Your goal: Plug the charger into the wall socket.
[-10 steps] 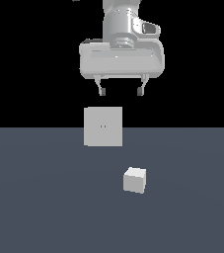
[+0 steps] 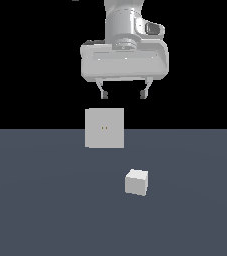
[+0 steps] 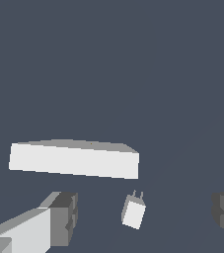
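The charger (image 2: 136,182) is a small white cube lying on the dark grey floor, toward the exterior view's right of the socket and nearer the camera. In the wrist view the charger (image 3: 133,212) shows two small prongs pointing toward the socket. The wall socket (image 2: 104,128) is an upright light-grey square plate with two tiny yellowish dots at its centre; the wrist view shows the wall socket (image 3: 74,158) from above as a long white slab. My gripper (image 2: 124,94) hangs open and empty high above both, its fingertips (image 3: 64,217) wide apart.
The dark grey floor (image 2: 40,210) spreads flat around both objects. Nothing else stands on it. The background above the floor line is black.
The gripper has shifted slightly; the charger and the socket stay where they were.
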Available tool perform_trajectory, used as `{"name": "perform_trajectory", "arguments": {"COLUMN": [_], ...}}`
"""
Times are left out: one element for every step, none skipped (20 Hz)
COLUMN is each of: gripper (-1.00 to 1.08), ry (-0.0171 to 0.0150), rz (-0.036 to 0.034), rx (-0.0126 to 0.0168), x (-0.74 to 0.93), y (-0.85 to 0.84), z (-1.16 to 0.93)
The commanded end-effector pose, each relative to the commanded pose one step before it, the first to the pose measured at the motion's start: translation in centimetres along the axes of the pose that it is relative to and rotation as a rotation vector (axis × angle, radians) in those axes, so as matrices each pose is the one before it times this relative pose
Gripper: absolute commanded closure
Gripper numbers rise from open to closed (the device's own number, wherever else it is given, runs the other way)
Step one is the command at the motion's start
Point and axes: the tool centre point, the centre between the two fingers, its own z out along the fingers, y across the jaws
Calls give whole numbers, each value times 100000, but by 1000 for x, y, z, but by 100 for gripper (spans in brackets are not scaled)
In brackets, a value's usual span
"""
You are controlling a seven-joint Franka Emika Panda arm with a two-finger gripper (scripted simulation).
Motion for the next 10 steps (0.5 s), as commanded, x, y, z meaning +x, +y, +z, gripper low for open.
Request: {"name": "perform_trajectory", "arguments": {"gripper": [-92, -92, -92, -92, -92, -92, -92, -92, -92, -92], "ry": [630, 347, 381, 415, 448, 480, 515, 548, 581, 614], "rz": [1412, 722, 793, 863, 931, 999, 1071, 1138, 1207, 1275], "rx": [-158, -79, -87, -95, -103, -110, -118, -126, -134, -141], "x": [-512, -255, -279, -303, -327, -351, -375, -398, -421, -444], "y": [160, 79, 87, 95, 101, 107, 117, 123, 130, 137], "z": [467, 230, 252, 274, 296, 319, 341, 363, 385, 407]}}
